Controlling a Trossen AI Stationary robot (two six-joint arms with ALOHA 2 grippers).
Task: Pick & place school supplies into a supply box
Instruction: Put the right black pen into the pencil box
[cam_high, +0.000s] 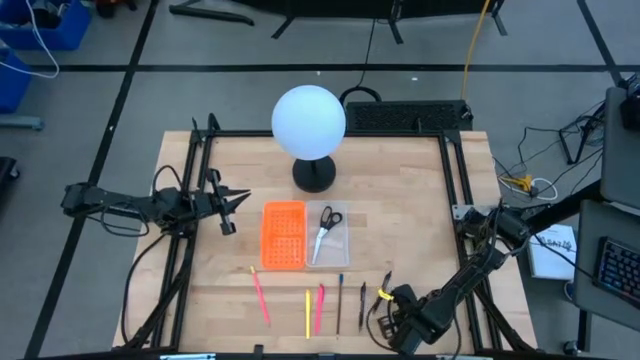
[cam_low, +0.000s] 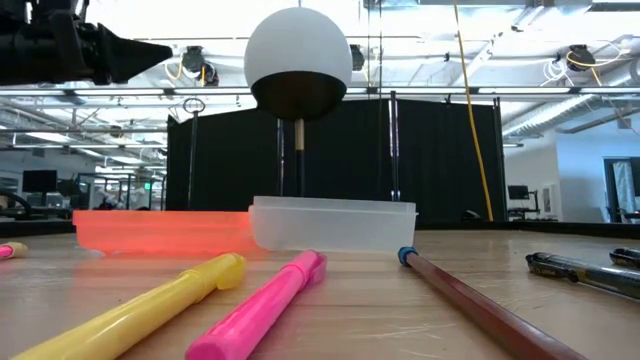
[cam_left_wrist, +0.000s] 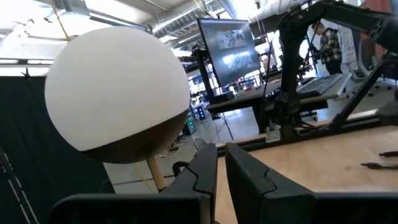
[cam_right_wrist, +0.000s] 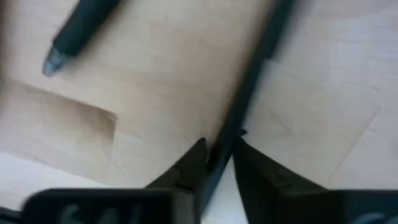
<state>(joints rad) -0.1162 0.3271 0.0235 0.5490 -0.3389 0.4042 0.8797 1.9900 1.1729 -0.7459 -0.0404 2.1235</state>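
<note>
My right gripper (cam_right_wrist: 216, 163) is down on the table at the near edge, well in front of the supply box (cam_high: 328, 238), fingers pinched onto a dark pen (cam_right_wrist: 249, 87). The box's clear half holds only the scissors (cam_high: 327, 227); its orange half (cam_high: 283, 236) looks bare. My left gripper (cam_high: 226, 209) hangs just beside the orange half, fingers nearly closed on nothing.

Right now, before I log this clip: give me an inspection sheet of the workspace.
Surface: wooden table, bare patches clean.
Job's things: scissors lie in the clear tray beside its orange half; pens and pencils in a row near the front edge, including a yellow pen.
Clutter: white globe lamp.
Grippers: right gripper shut on a dark pen; left gripper waits over the left side, shut.
Cables: yellow cable beyond the table.
Surroundings: monitor, desks.
</note>
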